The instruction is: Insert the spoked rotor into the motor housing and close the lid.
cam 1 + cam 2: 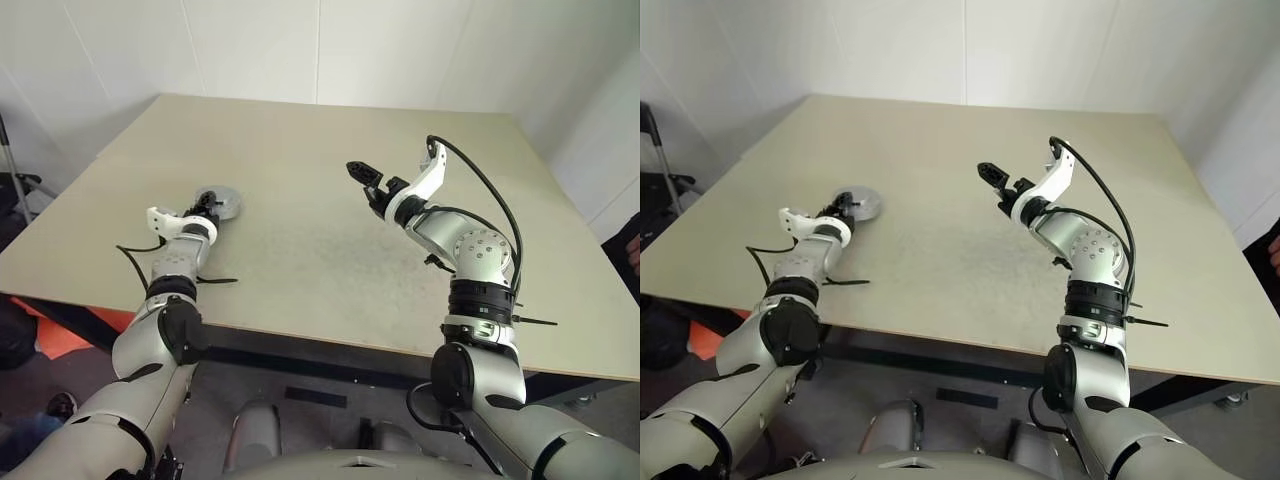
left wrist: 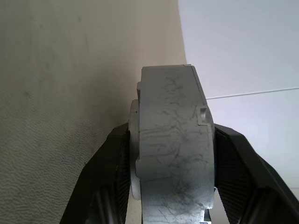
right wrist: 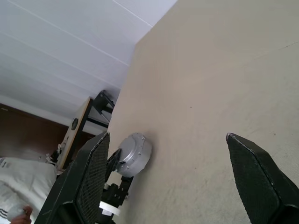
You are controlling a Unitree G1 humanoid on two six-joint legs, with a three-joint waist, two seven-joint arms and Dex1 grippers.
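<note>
Clamping the closed lid (image 2: 173, 149) edgewise at the worktop's (image 1: 330, 150) nine o'clock side, probably to set it down, the left tool (image 1: 210, 206) grips while the right tool (image 1: 365, 177) hangs apart, empty

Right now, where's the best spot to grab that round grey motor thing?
Across its flat faces, as the left end effector does now: one finger on each face, the rim between them. The closed motor housing is held flat, so come from the side, level.
</note>
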